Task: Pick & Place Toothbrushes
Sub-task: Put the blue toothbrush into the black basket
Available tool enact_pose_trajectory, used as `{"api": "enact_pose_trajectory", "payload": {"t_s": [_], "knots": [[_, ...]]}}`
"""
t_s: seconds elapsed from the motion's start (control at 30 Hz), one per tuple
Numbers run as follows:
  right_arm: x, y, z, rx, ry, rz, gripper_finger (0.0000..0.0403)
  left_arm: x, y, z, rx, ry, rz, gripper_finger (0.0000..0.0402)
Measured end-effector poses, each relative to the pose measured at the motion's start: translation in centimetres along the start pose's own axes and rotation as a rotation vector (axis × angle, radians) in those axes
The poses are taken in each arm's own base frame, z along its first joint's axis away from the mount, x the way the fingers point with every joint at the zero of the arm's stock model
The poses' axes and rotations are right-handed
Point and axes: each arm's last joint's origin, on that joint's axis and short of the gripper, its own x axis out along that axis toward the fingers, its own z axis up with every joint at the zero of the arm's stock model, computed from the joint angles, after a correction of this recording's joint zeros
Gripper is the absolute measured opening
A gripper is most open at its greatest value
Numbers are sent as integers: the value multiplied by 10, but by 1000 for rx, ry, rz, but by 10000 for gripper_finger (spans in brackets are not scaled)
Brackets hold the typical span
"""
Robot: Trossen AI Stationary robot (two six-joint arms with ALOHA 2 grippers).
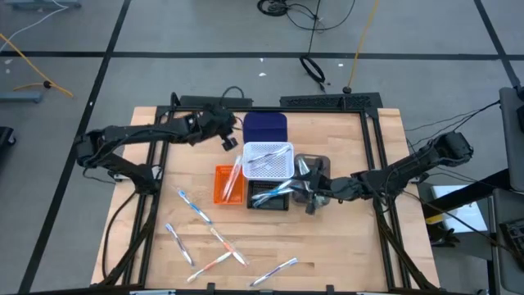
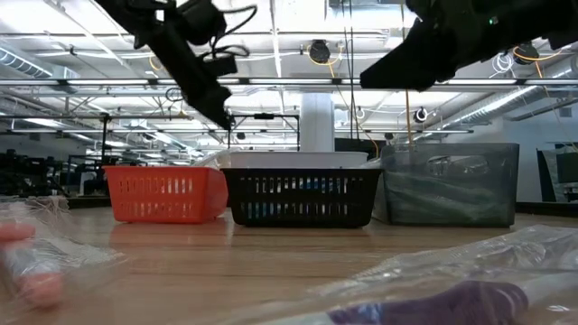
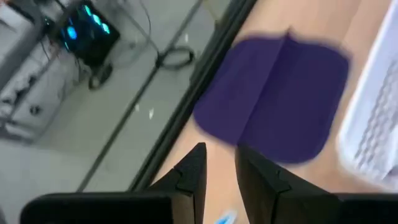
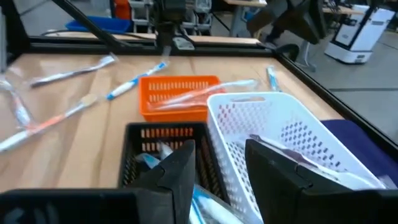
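— Can you read anything on those toothbrush wrappers?

— No, the print is showing too small from here. The loose toothbrushes (image 1: 196, 210) are lying scattered across the near half of the table (image 1: 344, 246), well apart from the bins. One more is leaning in the orange bin (image 1: 219, 187), a few are sitting in the white bin (image 1: 288, 147), and some blue ones are lying in the black bin (image 1: 255, 202).

— What is the left arm doing?

— It is reaching in from its side with the elbow bent, and the left gripper (image 1: 228, 142) is hovering beside the dark blue pad (image 3: 273, 93), just behind the orange bin. Its fingers (image 3: 193, 171) are standing slightly parted, with bare wood showing between them, clamping nothing.

— And the right one?

— It is stretching low across the table, with the right gripper (image 4: 221, 149) hanging at the black bin's end, next to the grey bin (image 1: 321, 161), and pointing toward the white and orange bins. Its claw is released as well, the two fingers (image 4: 177, 168) standing apart and gripping nothing.
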Motion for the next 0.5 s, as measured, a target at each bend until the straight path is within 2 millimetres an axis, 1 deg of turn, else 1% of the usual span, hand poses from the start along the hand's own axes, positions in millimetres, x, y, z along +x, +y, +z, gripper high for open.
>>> {"api": "enact_pose_trajectory", "payload": {"t_s": [0.13,0.27,0.37,0.5], "knots": [[3,-7,0,-12,4,-29,132,8,22,-15,-5,102,-42,85],[6,-14,1,-7,2,-58,132,17,37,-31,12,223,-55,85],[9,-19,2,2,-2,-78,132,25,45,-40,15,265,-101,85],[10,-22,2,12,-1,-91,132,39,49,-52,43,338,-137,85]]}}
